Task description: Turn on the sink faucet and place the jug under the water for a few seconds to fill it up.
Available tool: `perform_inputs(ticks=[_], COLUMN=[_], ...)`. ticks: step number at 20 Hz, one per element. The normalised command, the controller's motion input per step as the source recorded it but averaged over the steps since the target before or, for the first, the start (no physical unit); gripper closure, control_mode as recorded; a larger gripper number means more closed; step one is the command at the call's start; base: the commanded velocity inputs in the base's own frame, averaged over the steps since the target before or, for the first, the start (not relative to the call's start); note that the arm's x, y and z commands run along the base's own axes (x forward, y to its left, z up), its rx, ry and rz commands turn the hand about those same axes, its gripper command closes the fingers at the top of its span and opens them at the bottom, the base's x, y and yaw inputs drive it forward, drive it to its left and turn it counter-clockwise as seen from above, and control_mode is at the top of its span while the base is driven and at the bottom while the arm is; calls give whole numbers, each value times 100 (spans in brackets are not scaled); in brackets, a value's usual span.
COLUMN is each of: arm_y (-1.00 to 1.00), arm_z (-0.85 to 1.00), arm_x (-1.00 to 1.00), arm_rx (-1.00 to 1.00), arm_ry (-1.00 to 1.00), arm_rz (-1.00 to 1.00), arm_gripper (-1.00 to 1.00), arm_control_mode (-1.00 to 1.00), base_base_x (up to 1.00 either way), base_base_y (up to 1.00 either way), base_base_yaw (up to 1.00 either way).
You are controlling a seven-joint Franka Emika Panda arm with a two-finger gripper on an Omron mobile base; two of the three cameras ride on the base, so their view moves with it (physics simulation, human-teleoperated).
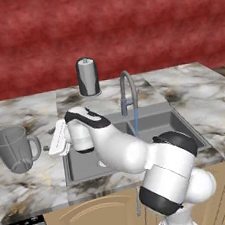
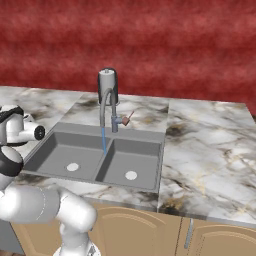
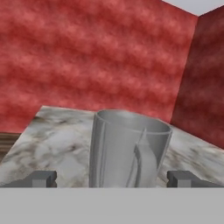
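Ahead, jug stands on marbled counter before red wall, between wide-open, empty jaws.

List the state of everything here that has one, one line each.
sink faucet: on
water: running into the sink
jug: upright on the counter, not yet grasped
canister: upright, lid on
gripper: jaws open, facing the jug

Translucent glassy jug, veined marble counter
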Motion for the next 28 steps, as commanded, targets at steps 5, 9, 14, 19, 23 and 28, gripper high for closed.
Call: perform_inputs(ticks=[5,9,14,19,23,28], arm_y=[14,18,22,24,17,6], arm_z=[-19,-14,-15,-15,-8,-2], arm_x=[25,19,16,21,16,26], arm_rx=[0,0,0,0,0,0], arm_ry=[0,0,0,0,0,0], arm_rz=[0,0,0,0,0,0], arm_gripper=[-100,-100,-100,-100,-100,-100], arm_control_mode=[-100,-100,-100,-100,-100,-100], base_base_x=[0,0,0,0,0,0], base_base_y=[0,0,0,0,0,0], base_base_yaw=[0,0,0,0,0,0])
